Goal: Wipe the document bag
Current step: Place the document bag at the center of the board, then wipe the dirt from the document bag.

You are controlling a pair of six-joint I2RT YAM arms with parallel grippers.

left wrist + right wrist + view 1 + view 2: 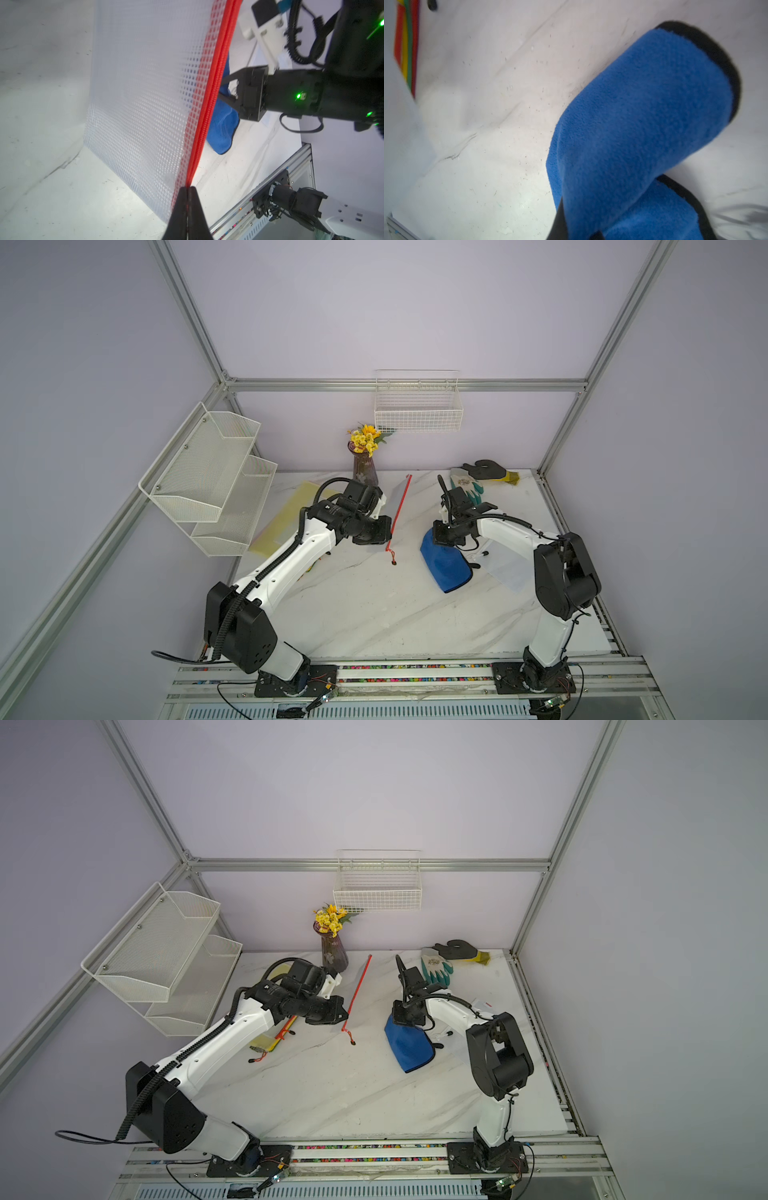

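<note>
The document bag (pixel 400 510) (pixel 358 990) is clear mesh plastic with a red zipper and stands on edge near the middle of the table. My left gripper (pixel 386 538) (pixel 344 1017) (pixel 188 189) is shut on its zipper edge; in the left wrist view the mesh face (pixel 145 93) fills the middle. A blue cloth (pixel 449 568) (pixel 409 1050) (pixel 223 128) (pixel 643 114) with dark trim hangs from my right gripper (pixel 441 545) (pixel 401 1025) (pixel 577 228), which is shut on it. The cloth is to the right of the bag, apart from it.
A vase of yellow flowers (pixel 365 466) stands just behind the left arm. Work gloves (pixel 469 483) lie at the back right. A yellow folder (pixel 286 518) lies left, another clear sleeve (pixel 505 564) right. A mesh rack (pixel 216 477) and a wire basket (pixel 417 414) hang on the walls.
</note>
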